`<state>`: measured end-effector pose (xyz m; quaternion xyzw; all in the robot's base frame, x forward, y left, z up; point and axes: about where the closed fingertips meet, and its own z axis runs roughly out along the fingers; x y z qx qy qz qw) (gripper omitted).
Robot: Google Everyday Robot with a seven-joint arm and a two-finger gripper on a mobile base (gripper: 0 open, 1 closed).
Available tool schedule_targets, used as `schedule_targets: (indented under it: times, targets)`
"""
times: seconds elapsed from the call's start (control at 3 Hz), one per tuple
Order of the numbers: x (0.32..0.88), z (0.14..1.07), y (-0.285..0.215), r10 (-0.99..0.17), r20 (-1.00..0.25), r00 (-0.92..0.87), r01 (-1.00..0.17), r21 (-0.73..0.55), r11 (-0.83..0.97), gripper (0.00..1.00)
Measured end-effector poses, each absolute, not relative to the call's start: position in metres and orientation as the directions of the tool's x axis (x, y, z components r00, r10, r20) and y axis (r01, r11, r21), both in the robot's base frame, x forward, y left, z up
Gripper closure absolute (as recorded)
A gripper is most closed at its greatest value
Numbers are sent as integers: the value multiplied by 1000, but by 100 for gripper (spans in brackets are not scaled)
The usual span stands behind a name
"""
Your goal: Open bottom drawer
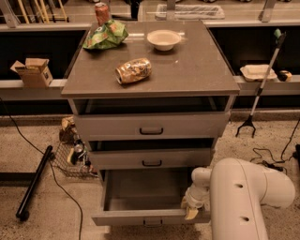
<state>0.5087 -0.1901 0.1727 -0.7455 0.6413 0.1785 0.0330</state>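
Note:
The bottom drawer (140, 217) of the grey cabinet is pulled far out, and its empty grey inside shows. Its flat front carries a small dark handle (153, 221) at the middle. My gripper (191, 211) sits at the right end of the drawer front, by the drawer's right wall, at the tip of my white arm (243, 197). The middle drawer (151, 159) and the top drawer (151, 126) stand a little open above it.
On the cabinet top (187, 70) lie a crumpled gold can (134, 70), a green bag (106, 35), a red can (101, 12) and a white bowl (163, 39). A wire basket (70, 157) and a black pole (35, 183) are on the floor at left. A grabber tool (260, 84) leans at right.

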Motion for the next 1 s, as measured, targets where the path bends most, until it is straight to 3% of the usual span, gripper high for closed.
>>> schedule_targets:
  times: [0.33,1.0]
  targets:
    - [506,177,-192,-940,-317,123,-968,169,-184,1]
    - [478,282,-218,-896,-369,245,-965,-3,-263,0]
